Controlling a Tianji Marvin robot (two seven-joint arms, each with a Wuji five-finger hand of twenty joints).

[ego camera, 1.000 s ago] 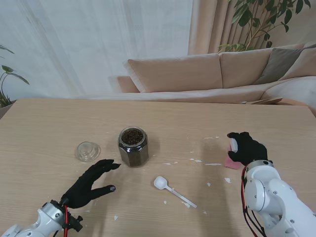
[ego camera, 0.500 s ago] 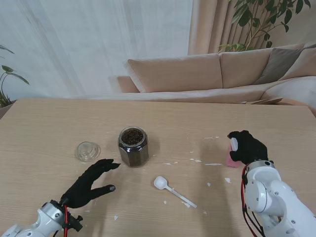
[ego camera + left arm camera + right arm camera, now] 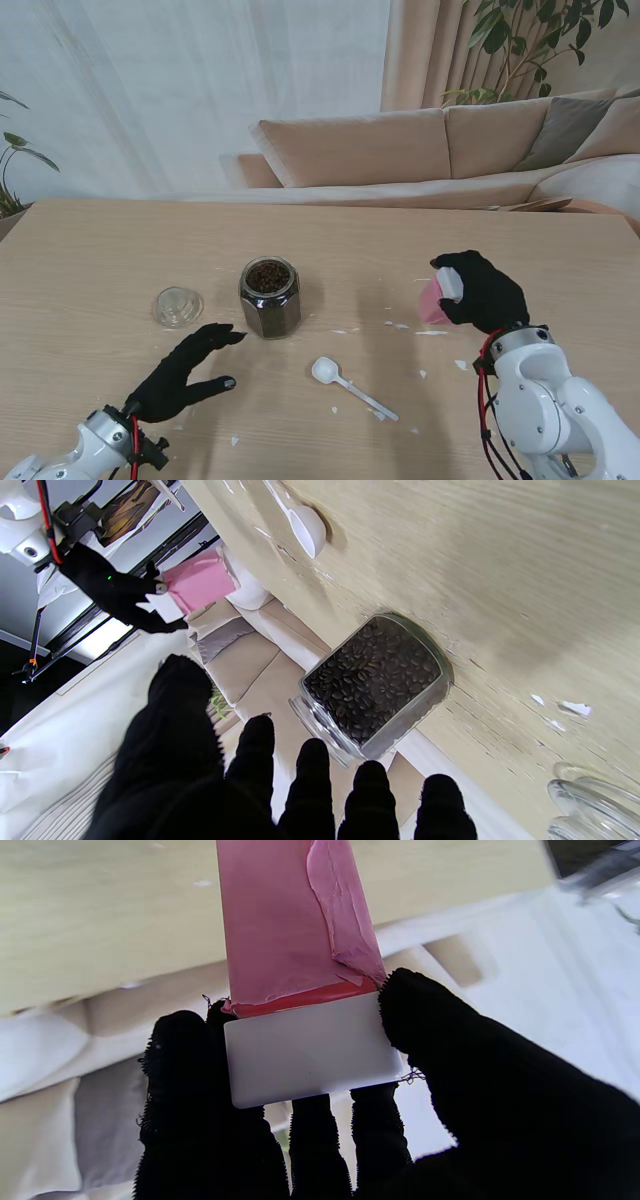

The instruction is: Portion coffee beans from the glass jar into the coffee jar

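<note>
A faceted glass jar (image 3: 268, 297) of coffee beans (image 3: 372, 685) stands open at the table's middle. My left hand (image 3: 185, 375) is held open above the table just nearer to me and left of it, fingers (image 3: 310, 780) pointing toward the jar without touching it. My right hand (image 3: 482, 292) is shut on a pink coffee jar (image 3: 432, 301) with a white end piece (image 3: 310, 1050), held above the table to the right of the glass jar. The same pink coffee jar (image 3: 200, 585) shows tilted in the left wrist view.
The glass lid (image 3: 178, 306) lies left of the glass jar. A white scoop (image 3: 350, 386) lies between my hands, nearer to me than the jar. Small white flecks (image 3: 432, 332) dot the table. A sofa (image 3: 430, 150) stands beyond the far edge.
My right hand has lifted the pink coffee jar off the table and carried it left, toward the glass jar. The left hand has stayed where it was.
</note>
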